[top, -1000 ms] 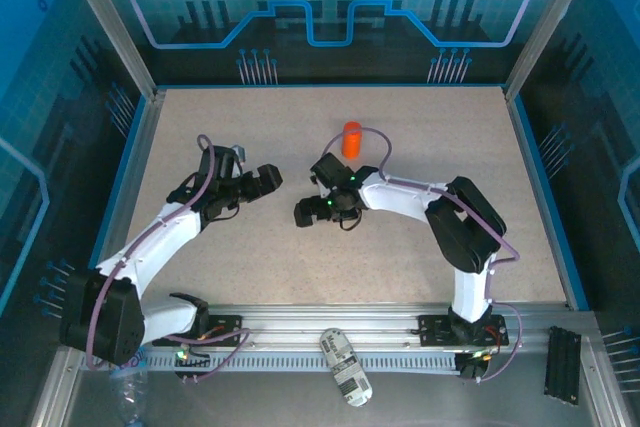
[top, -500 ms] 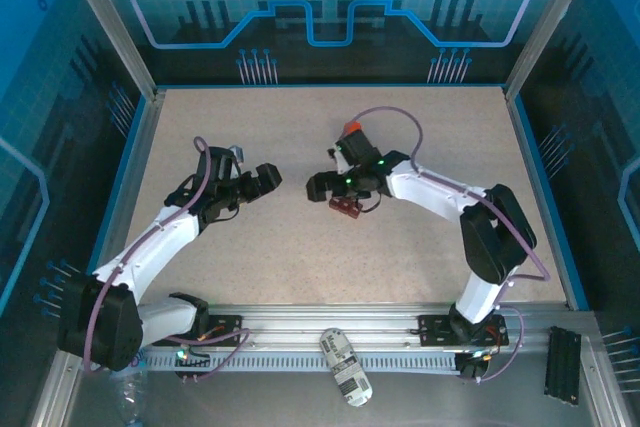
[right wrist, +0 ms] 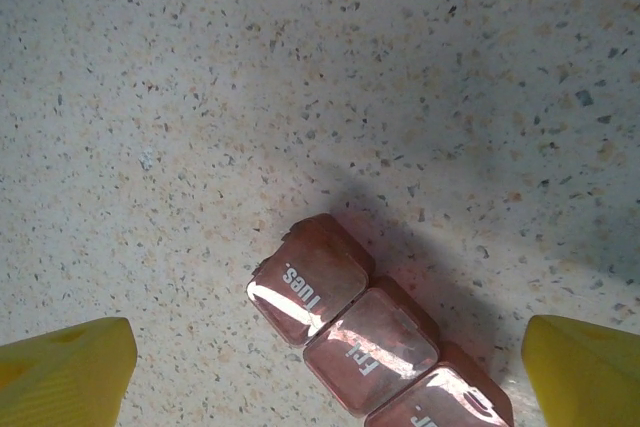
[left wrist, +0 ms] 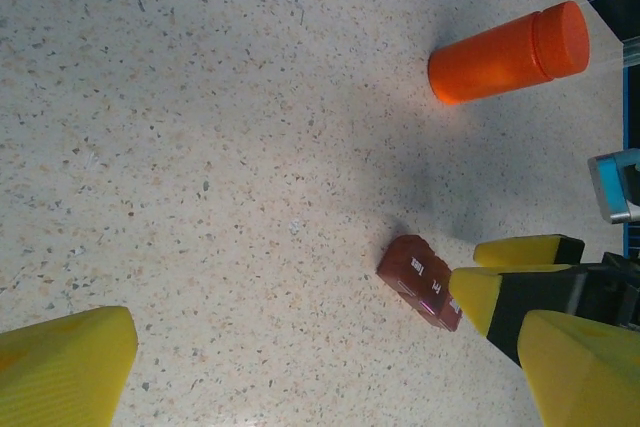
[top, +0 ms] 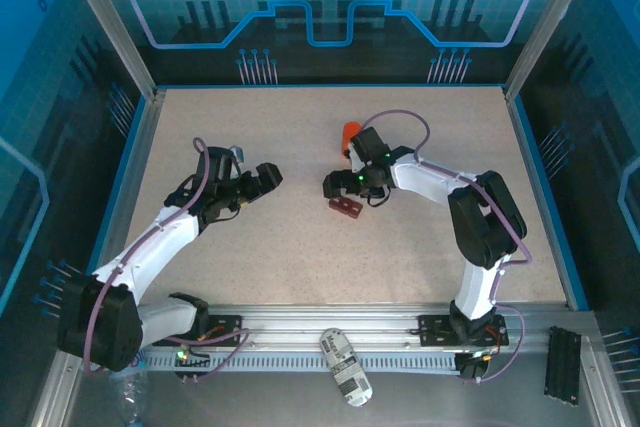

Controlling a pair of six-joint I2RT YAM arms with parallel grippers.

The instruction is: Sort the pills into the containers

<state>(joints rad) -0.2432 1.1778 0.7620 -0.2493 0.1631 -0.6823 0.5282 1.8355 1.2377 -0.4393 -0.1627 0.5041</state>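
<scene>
The left gripper (top: 262,179) hangs over the speckled table (top: 250,267) with its fingers wide apart, and the right gripper (top: 333,185), fingers wide apart too, hangs just above the red-brown pill box (top: 346,207), near the orange bottle (top: 350,133).

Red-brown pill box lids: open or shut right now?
Shut. On the small red-brown plastic pill box, the visible lids lie flat and flush, with the "Tues" and "Fri" labels facing up. No well is exposed.
</scene>
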